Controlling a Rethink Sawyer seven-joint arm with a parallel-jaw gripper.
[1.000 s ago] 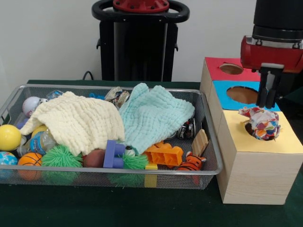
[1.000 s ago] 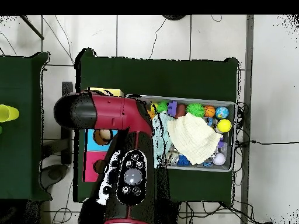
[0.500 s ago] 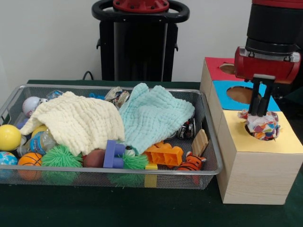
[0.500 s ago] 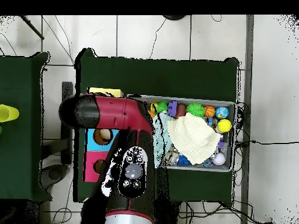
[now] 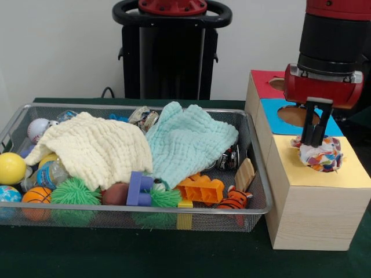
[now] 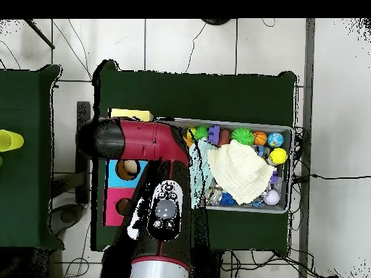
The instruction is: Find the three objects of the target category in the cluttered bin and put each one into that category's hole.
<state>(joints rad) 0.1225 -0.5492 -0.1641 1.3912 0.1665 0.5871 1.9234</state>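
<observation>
A crumpled multicoloured cloth (image 5: 322, 156) sits bunched in the hole of the yellow box top (image 5: 348, 175), most of it still above the surface. My gripper (image 5: 313, 141) hangs straight over it, fingers close together, tips touching the cloth's top left. In the wire bin (image 5: 255, 174) lie a cream cloth (image 5: 93, 147) and a pale teal cloth (image 5: 188, 142), spread over the clutter. In the overhead view the red arm (image 6: 156, 141) hides the gripper and most of the box; the cream cloth (image 6: 239, 170) shows in the bin.
Behind the yellow section are a blue section (image 5: 271, 114) and a red one (image 5: 264, 81), each with a hole. The bin also holds balls, green spiky balls (image 5: 75, 191), an orange block (image 5: 202, 188), a purple block (image 5: 139, 188), a tiger toy (image 5: 235, 198) and bottles.
The gripper has moved left and down, from above the cloth's right side to touching its top. The cloth has been pushed down a little and changed shape.
</observation>
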